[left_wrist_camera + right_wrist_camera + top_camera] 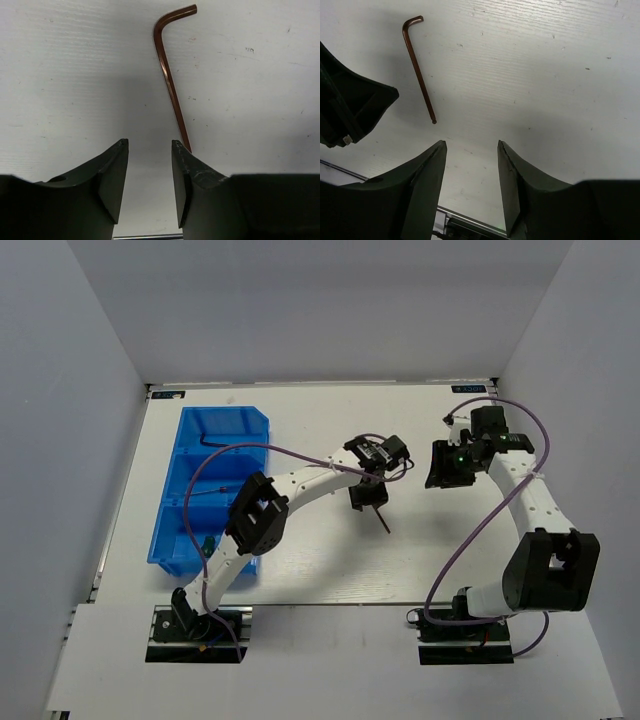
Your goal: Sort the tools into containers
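A white table (330, 560) fills the overhead view, walled in by pale panels. A long blue bin (225, 412) with three compartments in a row lies along its left side; every place below is given from this bin.

The left arm (300, 485) rises from its base below the bin's near end and stretches across the near compartment, out to the bin's right. The right arm (530, 505) stands far to the right of the bin, bent back toward it.

The left gripper (150, 145) hangs low over the table to the right of the bin, level with its middle compartment. Its jaws stand partly apart and hold nothing. The right gripper (471, 147) hangs further right, well away from the bin. Its jaws are likewise partly apart and empty, probably waiting out of the way.

A thin dark-red hex key (170, 85) lies flat on the table to the right of the bin, just under the left gripper. In the left wrist view its long shank runs to the outer edge of one fingertip, off-centre of the gap. The short bent end points away. That placement suggests the left gripper is lining up to pinch the shank, and would need a small shift sideways first.

Inside the bin, a small green tool (207, 541) shows in the near compartment. Thin dark shapes show in the other two, too small to name. This suggests one kind of tool to each compartment.
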